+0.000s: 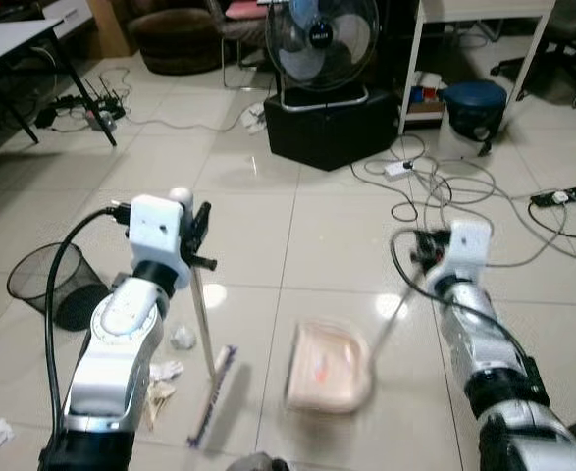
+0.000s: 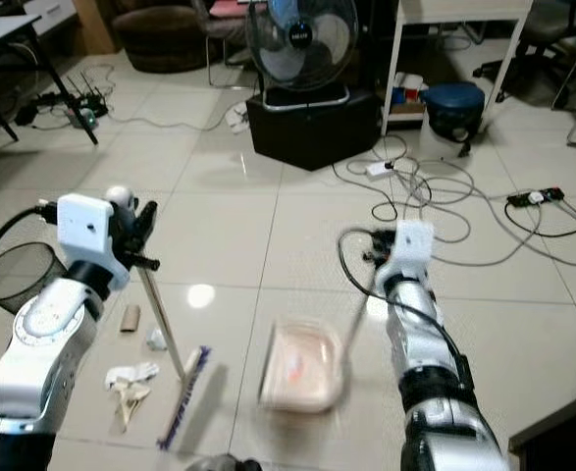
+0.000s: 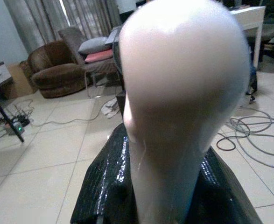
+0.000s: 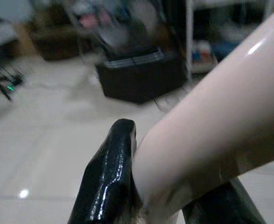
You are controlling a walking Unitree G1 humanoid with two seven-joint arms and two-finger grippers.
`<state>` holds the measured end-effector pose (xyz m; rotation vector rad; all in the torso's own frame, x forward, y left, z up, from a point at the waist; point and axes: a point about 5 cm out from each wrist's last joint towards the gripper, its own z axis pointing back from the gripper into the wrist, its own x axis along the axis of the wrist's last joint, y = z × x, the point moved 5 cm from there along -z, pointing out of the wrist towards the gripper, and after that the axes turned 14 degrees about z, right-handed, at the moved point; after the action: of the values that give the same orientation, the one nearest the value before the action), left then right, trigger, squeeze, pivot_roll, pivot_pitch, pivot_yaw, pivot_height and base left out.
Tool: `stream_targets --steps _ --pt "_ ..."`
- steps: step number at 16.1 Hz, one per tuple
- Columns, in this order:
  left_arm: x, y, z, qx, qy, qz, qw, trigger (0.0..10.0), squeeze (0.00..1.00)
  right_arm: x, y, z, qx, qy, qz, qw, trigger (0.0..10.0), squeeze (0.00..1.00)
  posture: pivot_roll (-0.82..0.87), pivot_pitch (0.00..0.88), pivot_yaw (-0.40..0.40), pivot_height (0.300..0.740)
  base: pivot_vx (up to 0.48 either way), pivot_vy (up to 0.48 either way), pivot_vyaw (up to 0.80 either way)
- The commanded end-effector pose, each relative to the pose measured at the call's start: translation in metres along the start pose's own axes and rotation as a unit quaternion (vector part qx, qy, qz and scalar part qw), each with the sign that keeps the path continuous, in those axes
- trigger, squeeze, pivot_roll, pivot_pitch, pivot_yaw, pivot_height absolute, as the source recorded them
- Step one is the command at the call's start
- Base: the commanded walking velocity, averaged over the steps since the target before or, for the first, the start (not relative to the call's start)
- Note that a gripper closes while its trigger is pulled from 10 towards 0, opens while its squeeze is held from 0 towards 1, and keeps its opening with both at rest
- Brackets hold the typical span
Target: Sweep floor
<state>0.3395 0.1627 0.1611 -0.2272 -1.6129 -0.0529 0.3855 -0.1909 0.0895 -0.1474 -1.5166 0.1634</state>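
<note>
On pale tile floor (image 1: 268, 235), left gripper (image 1: 197, 235) clamps slim broom (image 1: 212, 378); right gripper (image 1: 427, 247) clamps pink dustpan (image 1: 325, 368).

The dustpan (image 1: 327, 366) is smeared by motion blur, its rim and contents unreadable, but the broom head (image 1: 212, 394) on the floor is fairly sharp. In the left wrist view the broom handle (image 3: 183, 116) is a pale out-of-focus mass between the pincers, both still showing. In the right wrist view the dustpan handle (image 4: 211, 135) runs off the frame, covering most of the right pincer (image 4: 165, 205).
</note>
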Motion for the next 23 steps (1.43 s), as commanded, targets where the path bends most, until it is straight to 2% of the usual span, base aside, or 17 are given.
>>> stream_targets --steps 1,3,4,5,6,7,10,12,14,17,20,23 --pt "0.002 0.007 -0.003 0.012 0.001 -0.012 1.0 10.0 0.0 0.035 0.007 -0.003 0.016 -0.048 0.001 0.999 0.0 0.0 -0.06 0.0 0.11 0.74 0.0 0.0 0.0" --pt "-0.003 0.012 -0.004 0.031 0.003 -0.034 0.999 10.0 0.0 0.071 0.019 0.0 0.03 -0.087 0.028 0.995 0.0 0.0 -0.06 0.0 0.086 0.74 0.0 0.0 0.0" --pt "-0.002 0.016 -0.004 0.046 -0.001 -0.035 0.998 10.0 0.0 0.079 0.023 0.0 0.035 -0.096 0.028 0.994 2.6 0.0 -0.05 0.0 0.064 0.74 0.0 0.0 0.0" --pt "0.0 0.019 -0.005 0.056 -0.003 -0.036 0.998 10.0 0.0 0.085 0.026 0.0 0.04 -0.098 0.035 0.994 9.6 0.0 -0.05 0.0 0.056 0.74 0.0 0.0 0.0" --pt "0.001 0.022 -0.003 0.062 -0.003 -0.044 0.997 10.0 0.0 0.088 0.03 0.0 0.052 -0.095 0.05 0.993 10.0 0.0 -0.04 0.0 0.051 0.74 0.0 0.0 0.0" --pt "0.009 0.025 -0.001 0.068 -0.017 -0.074 0.995 10.0 0.0 0.094 0.042 0.002 0.073 -0.097 0.072 0.99 10.0 0.0 -0.03 0.0 0.031 0.74 0.0 0.0 0.74" --pt "0.02 0.026 -0.002 0.077 -0.033 -0.111 0.99 10.0 0.0 0.099 0.051 0.006 0.08 -0.098 0.06 0.99 10.0 0.0 -0.01 0.0 0.032 0.74 0.0 0.0 0.8" --pt "0.029 0.021 -0.003 0.068 -0.043 -0.097 0.992 10.0 0.0 0.105 0.061 0.008 0.084 -0.103 0.022 0.991 10.0 0.0 -0.01 0.0 0.047 0.74 0.0 0.0 0.8" --pt "0.03 0.014 -0.006 0.049 -0.043 -0.093 0.994 10.0 0.0 0.107 0.068 0.011 0.091 -0.103 0.009 0.991 10.0 0.0 -0.01 0.0 0.055 0.74 0.0 0.0 0.8" --pt "0.032 0.01 -0.007 0.043 -0.044 -0.092 0.994 10.0 0.0 0.109 0.074 0.013 0.09 -0.099 -0.003 0.991 10.0 0.0 0.0 0.0 0.071 0.74 0.0 0.0 0.8" --pt "0.032 0.007 -0.006 0.03 -0.038 -0.094 0.994 10.0 0.0 0.112 0.076 0.012 0.076 -0.096 -0.034 0.992 10.0 0.0 0.0 0.0 0.099 0.74 0.0 0.333 0.8" --pt "0.033 0.006 -0.01 0.026 -0.035 -0.097 0.994 10.0 0.0 0.11 0.077 0.012 0.074 -0.09 -0.042 0.992 10.0 0.0 0.01 0.0 0.113 0.74 0.0 0.472 0.8"
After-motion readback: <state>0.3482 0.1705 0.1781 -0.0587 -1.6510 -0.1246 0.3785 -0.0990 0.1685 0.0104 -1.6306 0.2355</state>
